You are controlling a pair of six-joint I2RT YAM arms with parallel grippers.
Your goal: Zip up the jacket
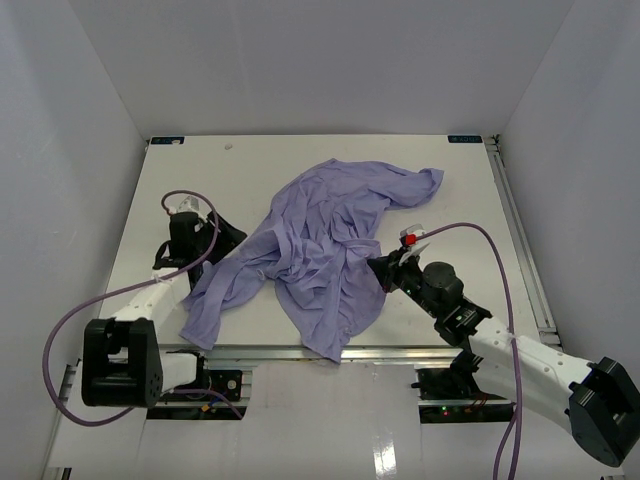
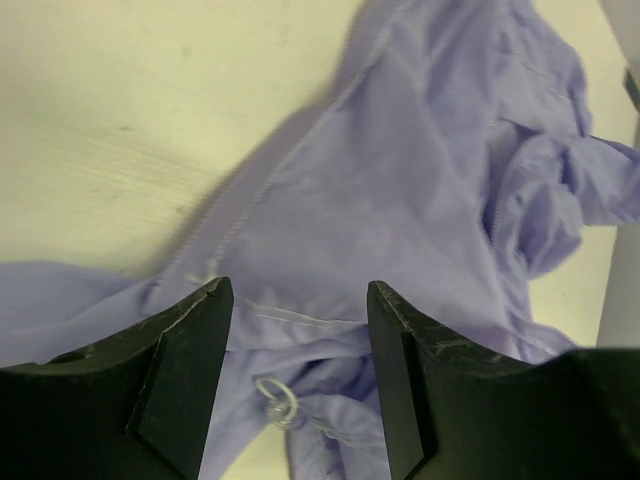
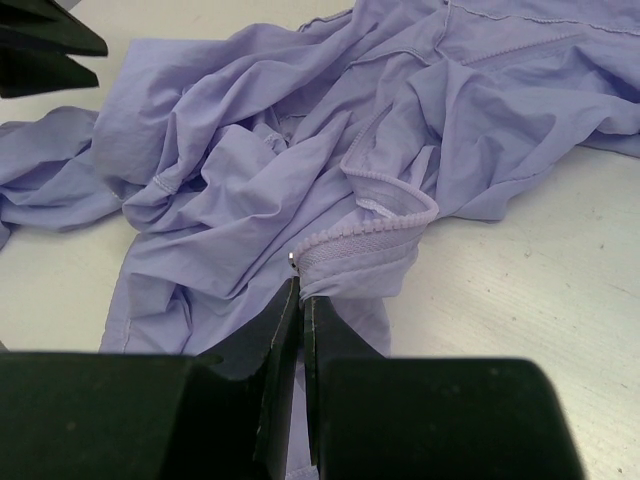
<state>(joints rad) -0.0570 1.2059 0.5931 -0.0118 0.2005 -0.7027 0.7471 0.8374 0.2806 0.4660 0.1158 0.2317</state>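
A thin, soft lavender-purple fabric jacket lies crumpled and spread across the middle of the flat white table, between the two arms. The black two-finger right gripper has its fingers pressed together, pinching the jacket's front edge just below a curled strip of lavender zipper tape. The black two-finger left gripper is at the jacket's left side with its fingers well apart and nothing between them. A small white cord loop shows below it. Folds hide most of the zipper line. Whether a slider is present is hard to tell. The left wrist view is blurred.
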